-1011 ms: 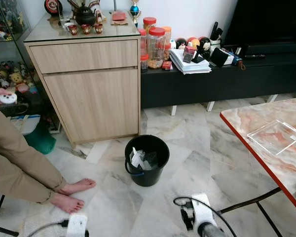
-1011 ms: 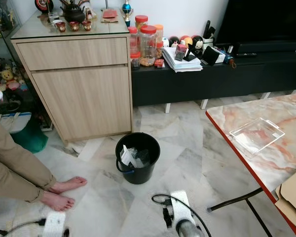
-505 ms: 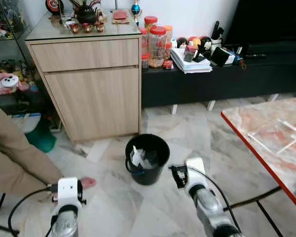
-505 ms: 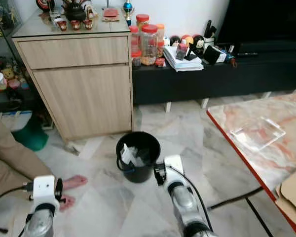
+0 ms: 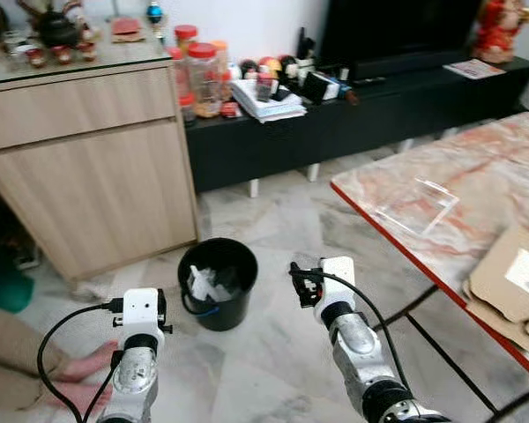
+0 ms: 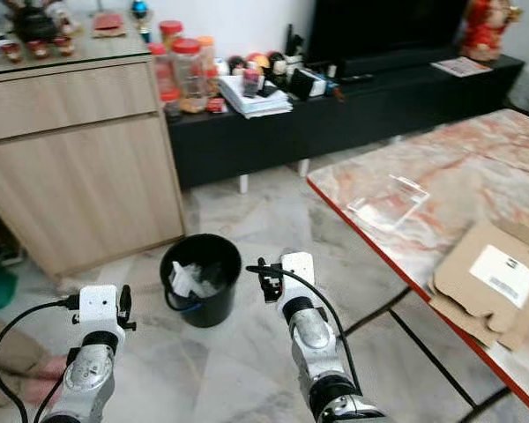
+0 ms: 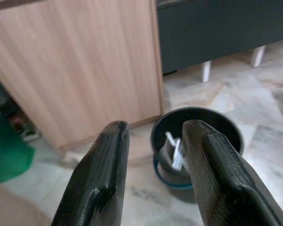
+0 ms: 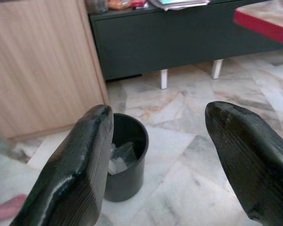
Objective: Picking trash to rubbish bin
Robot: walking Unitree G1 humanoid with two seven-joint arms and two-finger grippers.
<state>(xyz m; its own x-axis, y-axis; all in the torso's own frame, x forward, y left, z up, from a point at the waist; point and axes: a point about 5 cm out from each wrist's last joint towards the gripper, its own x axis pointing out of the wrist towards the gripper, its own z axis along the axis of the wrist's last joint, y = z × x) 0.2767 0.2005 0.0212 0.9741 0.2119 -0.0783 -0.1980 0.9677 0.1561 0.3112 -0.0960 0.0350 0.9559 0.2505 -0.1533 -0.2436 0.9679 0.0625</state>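
A black rubbish bin stands on the marble floor in front of a wooden cabinet, with crumpled white trash inside it. My left arm is raised just left of the bin and my right arm just right of it. In the left wrist view my left gripper is open and empty, with the bin and its trash seen past the fingers. My right gripper is wide open and empty, above the floor beside the bin.
The wooden cabinet and a low black TV stand line the far wall. A red-edged marble table on the right carries a clear tray and flattened cardboard. A person's foot rests on the floor at left.
The camera has swung right, so the bin and cabinet sit further left and more of the table shows. Both arms have come up from the bottom edge.
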